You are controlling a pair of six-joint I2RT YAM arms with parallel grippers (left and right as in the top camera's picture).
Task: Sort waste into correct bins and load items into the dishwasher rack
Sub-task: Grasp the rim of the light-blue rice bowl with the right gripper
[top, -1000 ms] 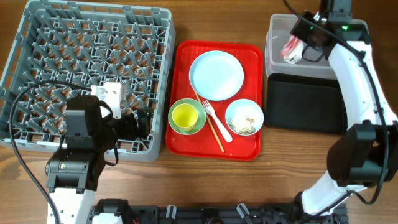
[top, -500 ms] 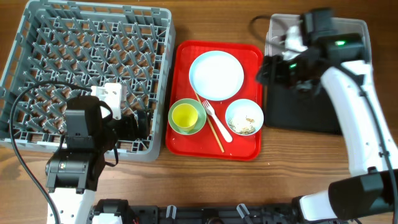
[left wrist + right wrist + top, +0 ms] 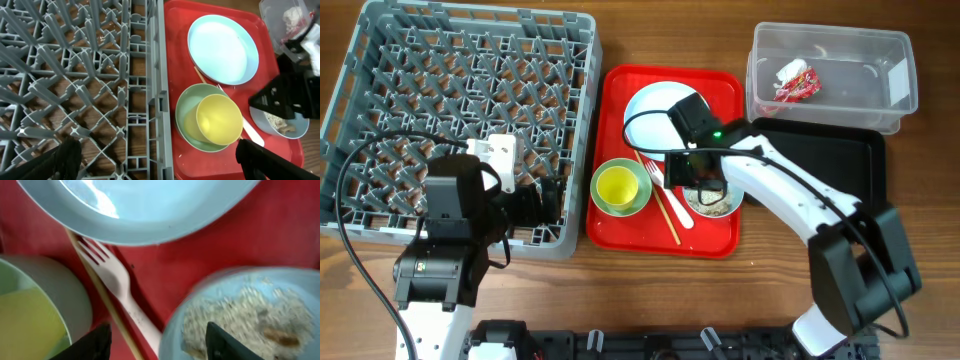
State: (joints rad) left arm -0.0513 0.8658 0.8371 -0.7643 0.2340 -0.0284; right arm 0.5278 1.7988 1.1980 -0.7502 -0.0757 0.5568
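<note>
In the overhead view the plate [image 3: 645, 140] is partly covered by the right arm, and the crumb bowl [image 3: 735, 180] by the right gripper [image 3: 160, 340]. The crumbs [image 3: 240, 315] are blurred. The chopsticks [image 3: 667, 218] are seen as one thin line, so their number cannot be told. Two bowls are counted, the second [image 3: 186, 117] holding the one cup [image 3: 219, 119]. One fork [image 3: 678, 208] is laid on the red tray [image 3: 615, 110]. One wrapper [image 3: 795, 80] is lodged in the clear tub [image 3: 860, 75], beside the black tray [image 3: 830, 160]. The left gripper [image 3: 157, 167] is held over the rack [image 3: 460, 100]. Both grippers are spread and nothing is held.
</note>
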